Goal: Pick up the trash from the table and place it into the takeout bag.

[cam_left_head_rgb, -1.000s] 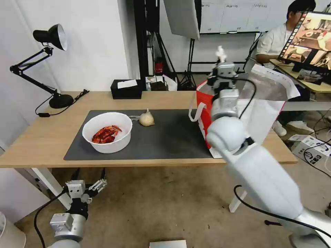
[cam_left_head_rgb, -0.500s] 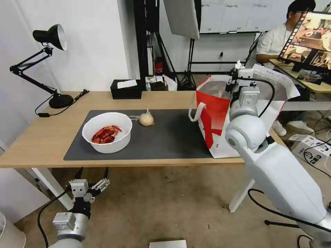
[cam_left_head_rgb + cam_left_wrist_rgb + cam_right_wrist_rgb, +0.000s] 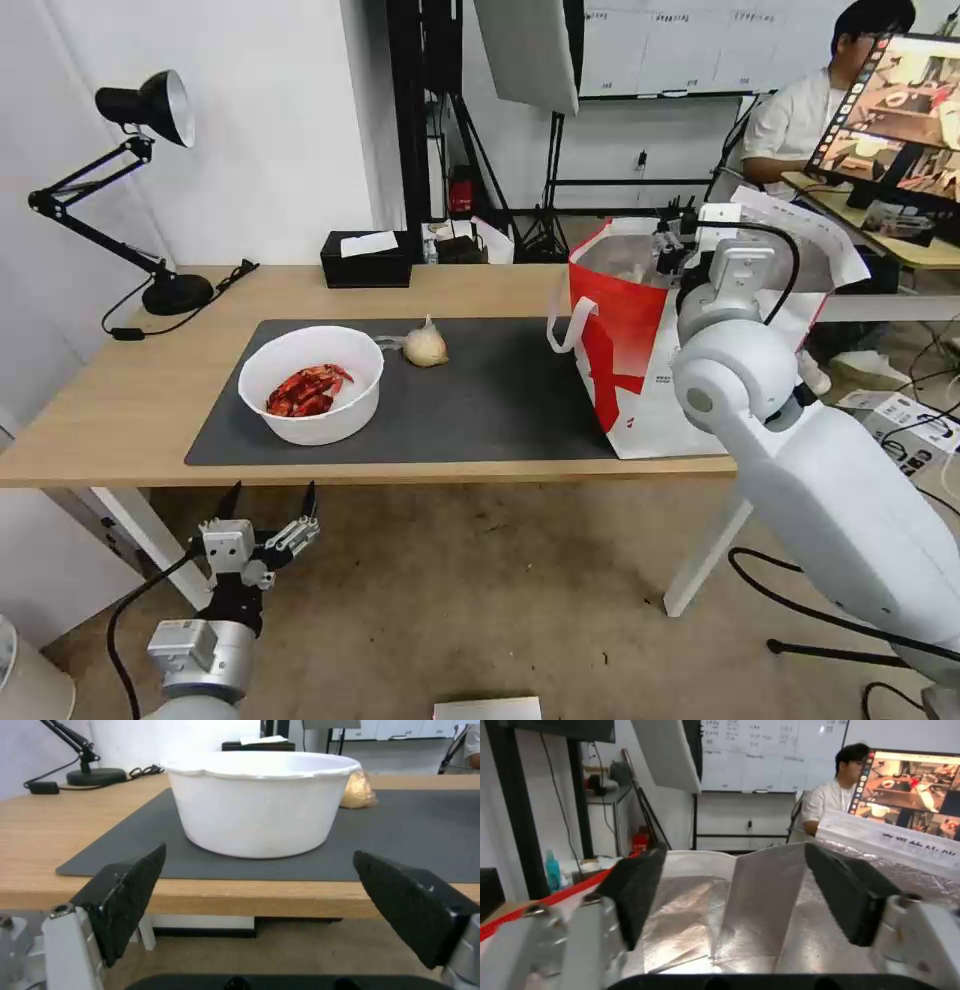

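Over the open mouth of the takeout bag (image 3: 625, 340) at the table's (image 3: 120, 410) right end, the right gripper (image 3: 672, 238) hangs with its black pads spread and nothing between them (foil lining below). On the dark grey mat (image 3: 500, 400) stand the white bowl of crayfish shells (image 3: 312, 384) and, just beside it, the knotted plastic bag (image 3: 425, 345). A black tissue box (image 3: 366, 259) and desk lamp (image 3: 140, 180) stand behind. The left gripper (image 3: 270, 500) waits in front of the table's front edge, fingers apart, facing the bowl.

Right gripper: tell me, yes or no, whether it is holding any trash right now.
No: in the right wrist view the right gripper stands open and empty, with the foil lining of the takeout bag showing between its fingers.
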